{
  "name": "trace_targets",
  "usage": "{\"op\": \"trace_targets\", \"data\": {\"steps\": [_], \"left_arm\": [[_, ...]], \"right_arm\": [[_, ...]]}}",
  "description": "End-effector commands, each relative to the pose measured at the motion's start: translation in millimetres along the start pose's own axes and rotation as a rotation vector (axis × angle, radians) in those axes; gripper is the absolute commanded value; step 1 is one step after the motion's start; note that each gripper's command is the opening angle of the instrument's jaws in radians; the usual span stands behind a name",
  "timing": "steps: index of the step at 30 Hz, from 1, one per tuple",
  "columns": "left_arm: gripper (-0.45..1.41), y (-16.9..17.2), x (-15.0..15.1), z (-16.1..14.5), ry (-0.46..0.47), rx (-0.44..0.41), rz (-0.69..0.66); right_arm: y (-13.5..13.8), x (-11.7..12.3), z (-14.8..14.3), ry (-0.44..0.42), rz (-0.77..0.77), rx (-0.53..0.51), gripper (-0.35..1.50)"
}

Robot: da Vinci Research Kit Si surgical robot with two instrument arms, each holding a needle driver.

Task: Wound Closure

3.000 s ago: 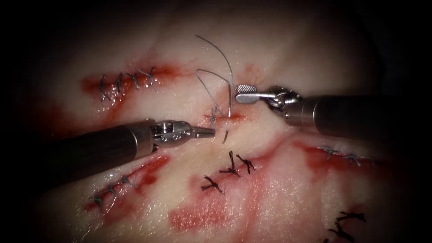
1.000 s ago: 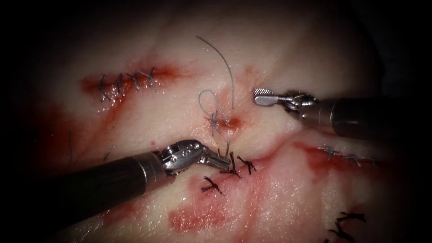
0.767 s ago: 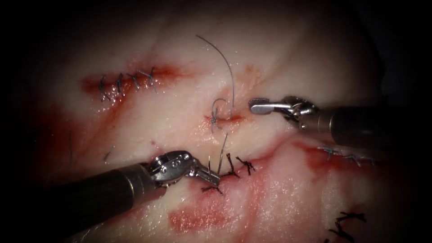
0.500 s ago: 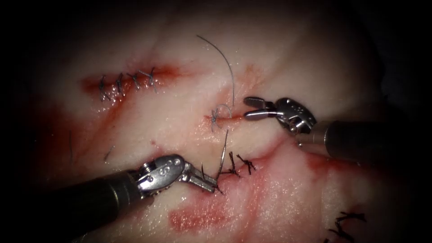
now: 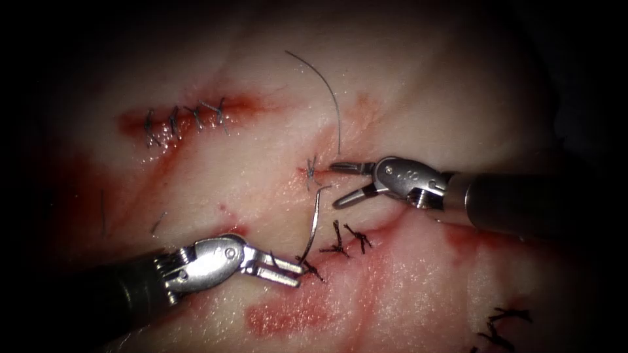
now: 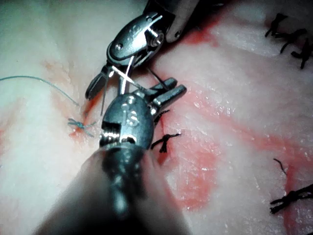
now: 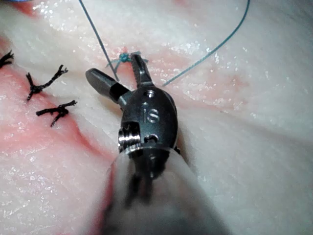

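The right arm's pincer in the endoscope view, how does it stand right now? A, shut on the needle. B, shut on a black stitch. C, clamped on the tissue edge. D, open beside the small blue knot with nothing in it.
D: the right arm's pincer is spread open just right of the blue knot with nothing between its jaws, while the left arm's pincer holds the needle near one end of its curve.
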Motion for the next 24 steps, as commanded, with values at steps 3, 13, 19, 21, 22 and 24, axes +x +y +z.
{"op": "trace_targets", "data": {"steps": [3, 13, 19, 21, 22, 24], "left_arm": [[-0.45, -0.4, -0.3, 0.3, -0.022, -0.004, 0.001], [-0.45, 1.1, 1.3, -0.4, -0.047, -0.018, 0.020], [-0.45, 1.4, 1.8, -0.8, -0.046, -0.025, 0.016], [-0.45, 1.6, 2.1, -0.8, -0.046, -0.024, 0.020], [-0.45, 1.7, 2.3, -1.0, -0.046, -0.025, 0.018], [-0.45, 1.8, 2.5, -1.2, -0.044, -0.027, 0.023]], "right_arm": [[0.2, -0.3, 1.4, -0.033, -0.030, -0.003, 1.04], [-0.7, -1.0, 1.8, -0.125, -0.106, -0.027, -0.10], [-1.4, -0.6, 2.2, -0.127, -0.134, -0.023, -0.35], [-1.7, -1.6, 2.6, -0.205, -0.147, -0.013, -0.35], [-1.9, -2.0, 2.6, -0.237, -0.152, 0.007, -0.35], [-2.2, -1.7, 2.4, -0.227, -0.150, 0.027, -0.35]]}}
